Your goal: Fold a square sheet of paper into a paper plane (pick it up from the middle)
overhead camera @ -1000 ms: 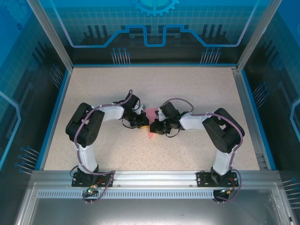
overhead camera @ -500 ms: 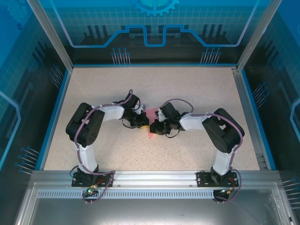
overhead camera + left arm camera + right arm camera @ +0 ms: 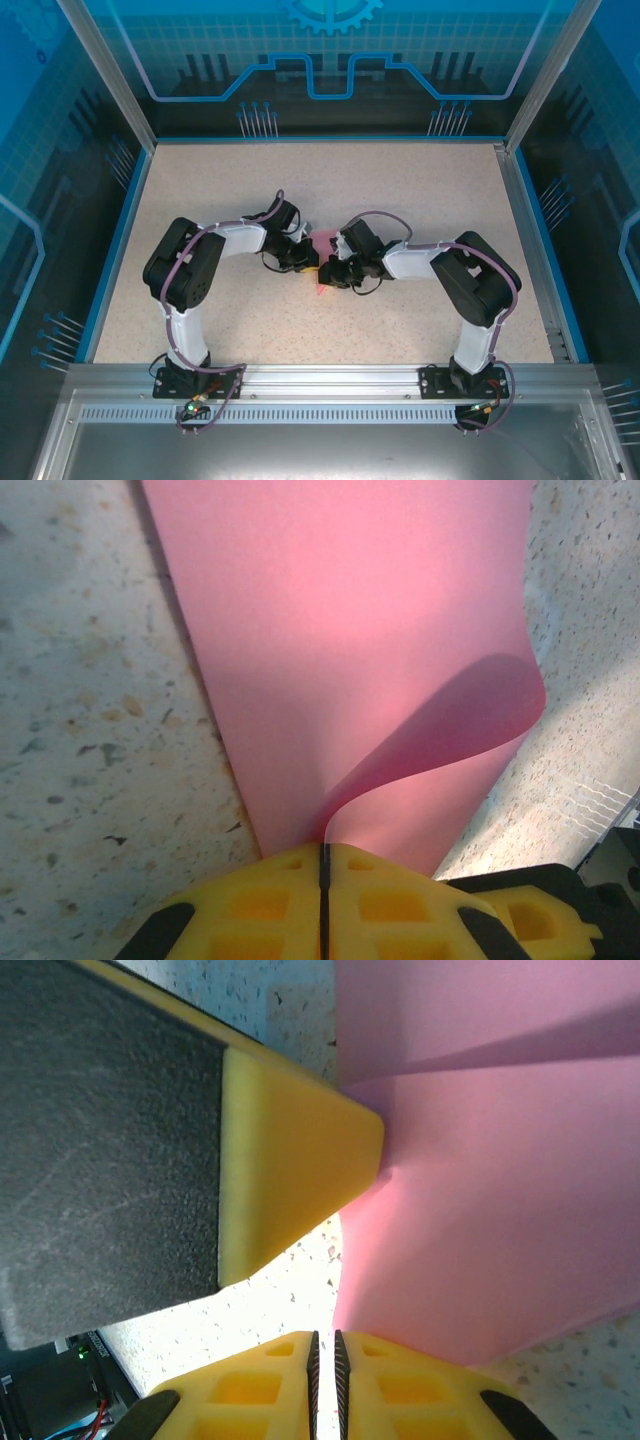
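Pink-red, the square sheet of paper [image 3: 340, 630] sits mid-table between both arms, equally near each, stretching forward from the left gripper [image 3: 322, 865], whose near-closed jaws pinch its edge.

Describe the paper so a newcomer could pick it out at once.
On the speckled table, look to the middle, where the left gripper and the right gripper meet tip to tip. The square sheet of paper lies there, one edge curled up into the shut left gripper. It is the only pink thing, thin and plain.
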